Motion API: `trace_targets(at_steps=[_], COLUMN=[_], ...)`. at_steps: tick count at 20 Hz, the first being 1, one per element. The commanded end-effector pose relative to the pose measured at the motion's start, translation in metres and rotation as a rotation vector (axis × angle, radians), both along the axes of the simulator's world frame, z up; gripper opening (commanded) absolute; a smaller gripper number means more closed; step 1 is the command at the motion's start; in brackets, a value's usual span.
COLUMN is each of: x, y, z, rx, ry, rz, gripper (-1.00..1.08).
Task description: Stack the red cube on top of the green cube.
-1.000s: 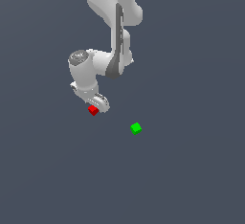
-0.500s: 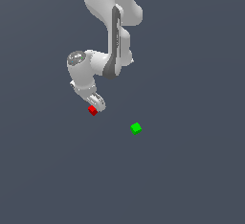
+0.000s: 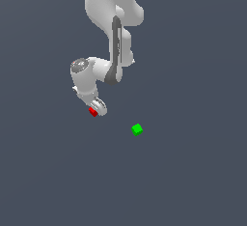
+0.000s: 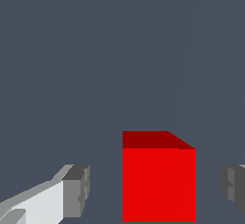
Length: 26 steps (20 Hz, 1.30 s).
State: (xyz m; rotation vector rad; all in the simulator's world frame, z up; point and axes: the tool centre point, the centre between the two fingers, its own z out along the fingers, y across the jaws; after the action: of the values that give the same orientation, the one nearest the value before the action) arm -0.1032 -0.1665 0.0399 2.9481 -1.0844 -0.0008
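A plain, dark blue-grey tabletop point(image 3: 193, 181) fills the scene, flat and unmarked, with no visible edges. Two small cubes show on it. The red cube point(image 3: 93, 112) sits toward the exterior view's left; whether it rests flat on the surface cannot be told from that view. In the wrist view the red cube point(image 4: 158, 180) appears large against the same grey surface. The green cube point(image 3: 137, 129) lies well apart from it, toward the exterior view's right and slightly nearer.

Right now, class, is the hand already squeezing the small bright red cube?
No: the wrist view shows gaps between the small bright red cube and both fingers of the hand.
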Motion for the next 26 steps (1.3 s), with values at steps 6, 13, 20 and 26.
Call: trace_targets(at_steps=[6,13,20,26], x=[0.000,0.000,0.000,0.000], y=[0.000,0.000,0.000,0.001], z=[-0.020,-0.020,-0.019,-0.002], rx=[0.000,0.000,0.001,0.001], ry=[0.000,0.000,-0.001,-0.001], rz=[-0.002,-0.002,-0.002,-0.002], gripper=[1.00,-1.00,-1.00,-1.00])
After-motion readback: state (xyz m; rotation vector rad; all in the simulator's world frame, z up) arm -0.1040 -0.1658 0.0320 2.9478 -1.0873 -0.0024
